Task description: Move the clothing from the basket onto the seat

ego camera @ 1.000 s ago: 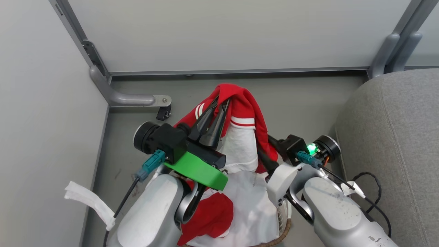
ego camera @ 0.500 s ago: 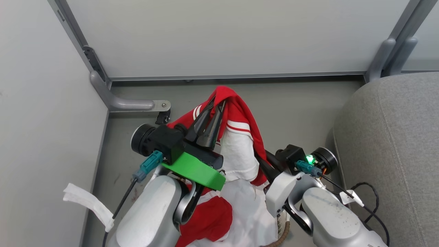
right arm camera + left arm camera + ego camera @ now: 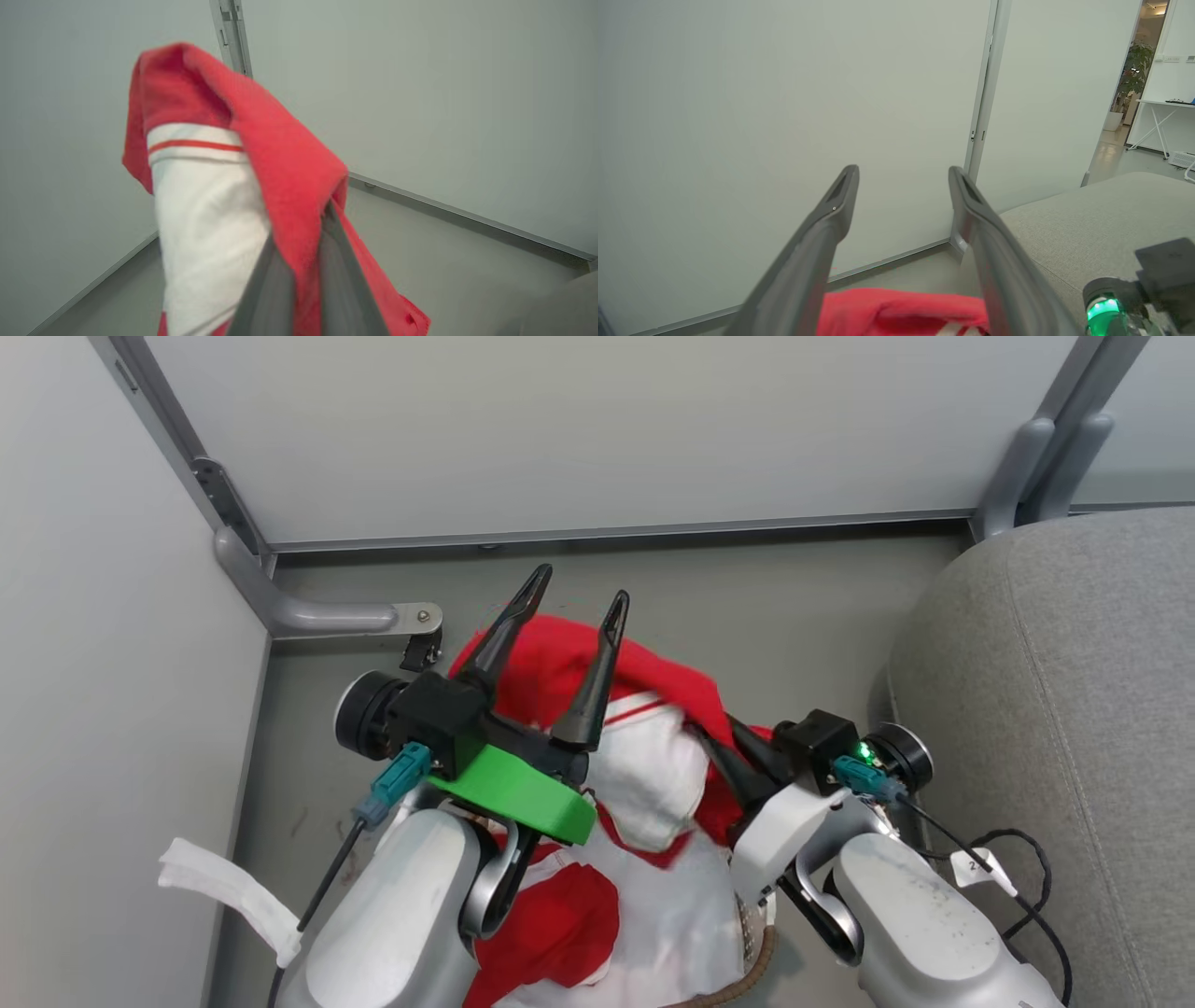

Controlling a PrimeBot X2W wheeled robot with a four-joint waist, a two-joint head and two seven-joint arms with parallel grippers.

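Soft matt clothing (image 3: 546, 665), coarse woven-cloth seat (image 3: 1074, 709) (also matt) — basket (image 3: 765, 959) rim rough wicker.

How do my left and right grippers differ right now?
The left gripper is open, fingers spread wide; the right gripper is shut. The left gripper holds nothing, with the red garment below its fingers; the right gripper pinches that garment. Both point towards the wall.
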